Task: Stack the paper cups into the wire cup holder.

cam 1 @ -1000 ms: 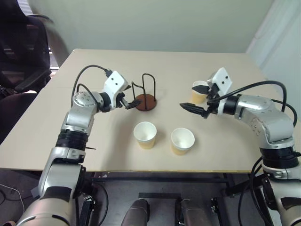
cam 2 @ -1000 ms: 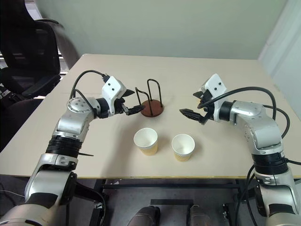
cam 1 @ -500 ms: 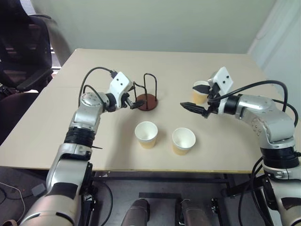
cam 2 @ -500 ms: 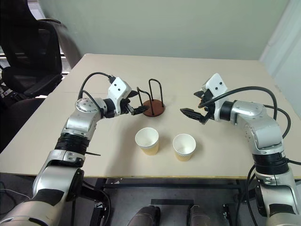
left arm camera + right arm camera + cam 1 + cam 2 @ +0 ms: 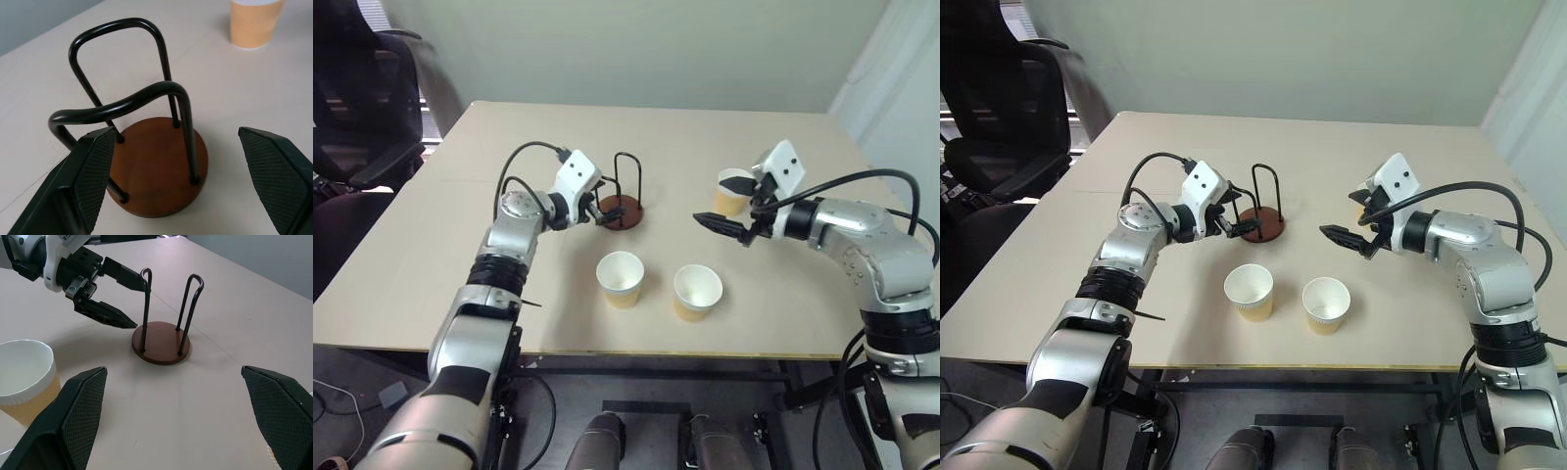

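three paper cups stand upright on the table (image 5: 431, 255), and the views split them differently. the left eye view gives all three: the far cup (image 5: 732, 192) just behind the right claw (image 5: 720, 224), plus the near left cup (image 5: 620, 279) and the near right cup (image 5: 696, 293) side by side toward the table's front edge. in the right eye view the far cup is almost wholly hidden behind the right wrist. the left wrist view shows the far cup beyond the wire cup holder (image 5: 619, 204), which stands empty near the table's middle.

the left claw (image 5: 606, 211) is spread wide, its fingers reaching in from the holder's left well above the disc base; from the left wrist view the near wire loop sits between the two fingers, though contact cannot be told. the right claw, also spread and holding nothing, hangs well to the right of the holder, pointing toward it, above and behind the near right cup.
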